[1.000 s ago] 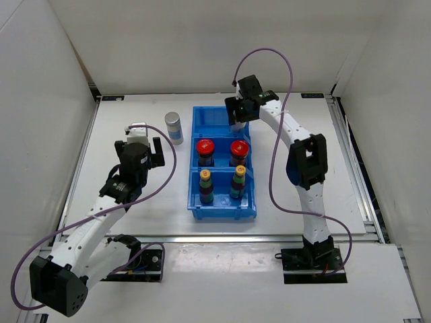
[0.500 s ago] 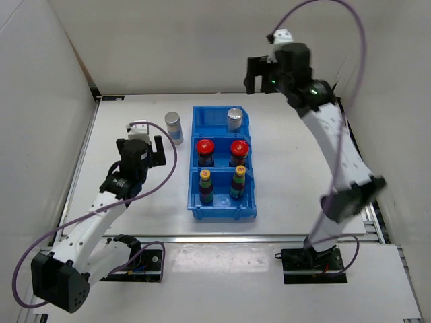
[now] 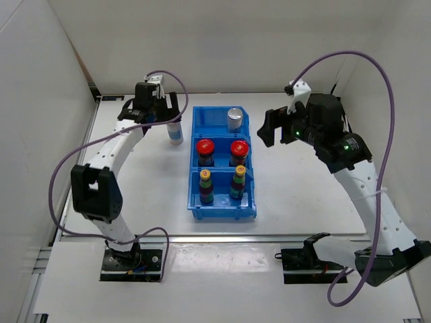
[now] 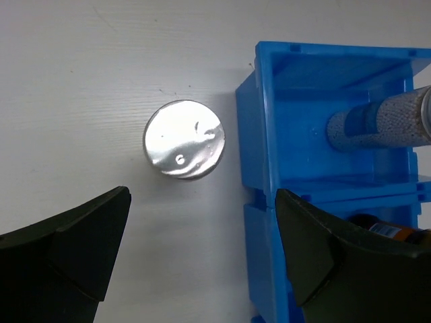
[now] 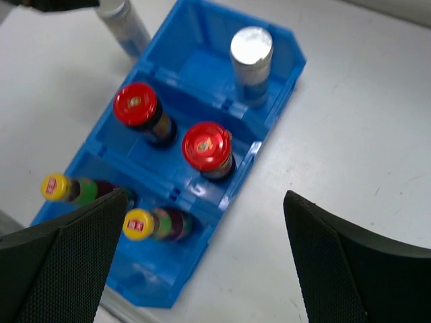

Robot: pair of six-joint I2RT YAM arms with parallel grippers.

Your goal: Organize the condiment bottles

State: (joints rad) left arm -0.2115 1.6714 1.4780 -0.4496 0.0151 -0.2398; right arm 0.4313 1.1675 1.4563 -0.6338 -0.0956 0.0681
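The left hand [image 4: 202, 195], open, hangs over the lone silver-capped cylindrical bottle [image 4: 183, 149] beside the blue plastic bin [image 4: 262, 155] near the far edge of the worktop [image 4: 81, 67], evidently to bin it; the right hand [image 5: 205, 195] is open and empty.

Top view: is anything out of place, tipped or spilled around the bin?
One silver-capped bottle stands on the table left of the blue bin, below the open left gripper, while its twin sits alone in the far compartment. The red-lidded jars and yellow-capped bottles stand upright in pairs. No spills.
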